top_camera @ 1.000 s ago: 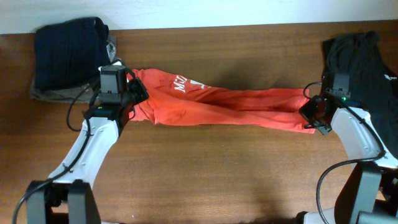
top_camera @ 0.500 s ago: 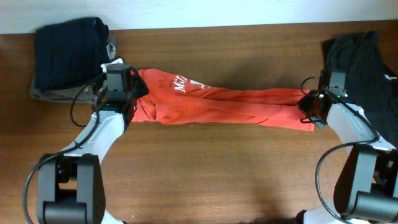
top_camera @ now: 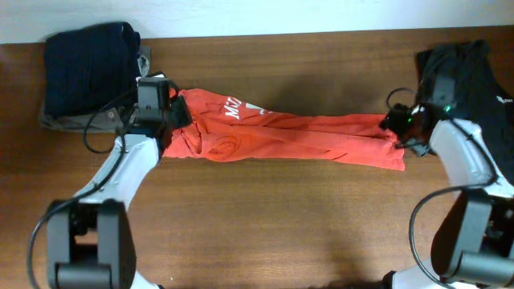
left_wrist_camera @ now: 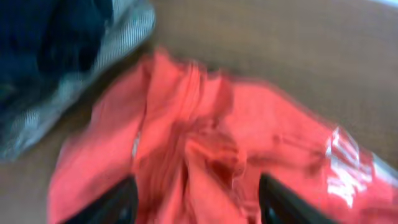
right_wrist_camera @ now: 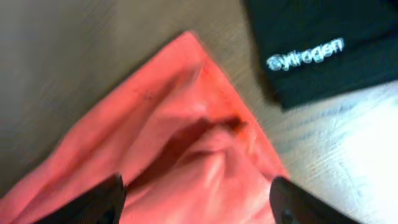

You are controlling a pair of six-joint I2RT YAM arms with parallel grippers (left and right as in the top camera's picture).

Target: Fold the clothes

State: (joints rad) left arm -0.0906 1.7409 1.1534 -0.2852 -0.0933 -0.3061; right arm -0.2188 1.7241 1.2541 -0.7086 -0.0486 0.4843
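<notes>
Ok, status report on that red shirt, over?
Left tool open, right tool open, one above each end. T-shirt bunched lengthwise, not folded. Black garment near right end.

Left wrist view is motion-blurred throughout: shirt (left_wrist_camera: 205, 149) folds smear, and the white print (left_wrist_camera: 342, 165) at right is unreadable. Left fingers (left_wrist_camera: 115, 202) are cut by the lower edge, only tips show. Pile (left_wrist_camera: 56, 56) is cut off upper left.

Right wrist view is soft too. Black garment (right_wrist_camera: 305, 31) is cut by the top & right edges, its logo (right_wrist_camera: 305, 55) too blurred to read for sure. Right fingers (right_wrist_camera: 99, 199) are cut at the bottom.

Overhead: both sets of fingers are hidden under the wrist bodies. Shirt print is partly lost in folds, too small to read. Garment runs off the right edge.
</notes>
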